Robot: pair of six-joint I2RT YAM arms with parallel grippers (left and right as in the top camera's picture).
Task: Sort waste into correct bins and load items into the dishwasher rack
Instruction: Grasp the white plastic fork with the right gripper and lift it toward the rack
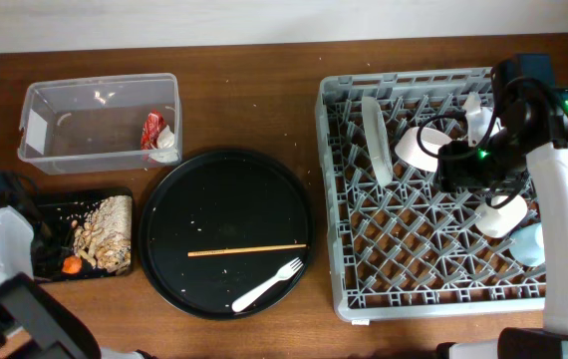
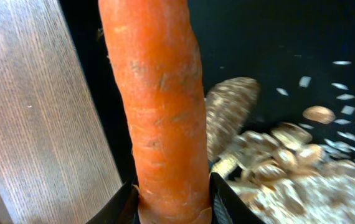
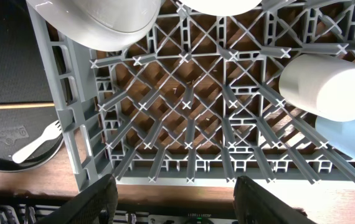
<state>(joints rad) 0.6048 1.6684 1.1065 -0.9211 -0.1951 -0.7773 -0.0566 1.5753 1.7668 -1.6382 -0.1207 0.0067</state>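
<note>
Carrot [image 2: 159, 106] clamped at its lower end in the left gripper [image 2: 174, 200], jaws narrow on it; skin orange, matte, faintly ridged. It hangs just inside the front edge of the shallow black tray [image 1: 65, 199], wood table [image 1: 244, 100] right beside that rim. Food scraps [image 1: 105, 234], beige and flaky, fill the tray's right half; left half is barer. Clear tub [image 1: 85, 140] sits behind it, thin glossy walls, red wrapper [image 1: 152, 130] and white tissue [image 1: 164, 152] in its right corner, the rest of the floor open. Round black tray [image 1: 224, 189] nearly touches both bins; chopstick [image 1: 247, 249] and white fork [image 1: 267, 284] lie flat on it. Grey rack [image 1: 404, 269]: plate [image 1: 376, 140] on edge, bowl [image 1: 419, 145] and cups [image 1: 503, 214] along the back and right, near-left grid free. Right gripper [image 3: 177, 205] part open, holding nothing, above that grid.
</note>
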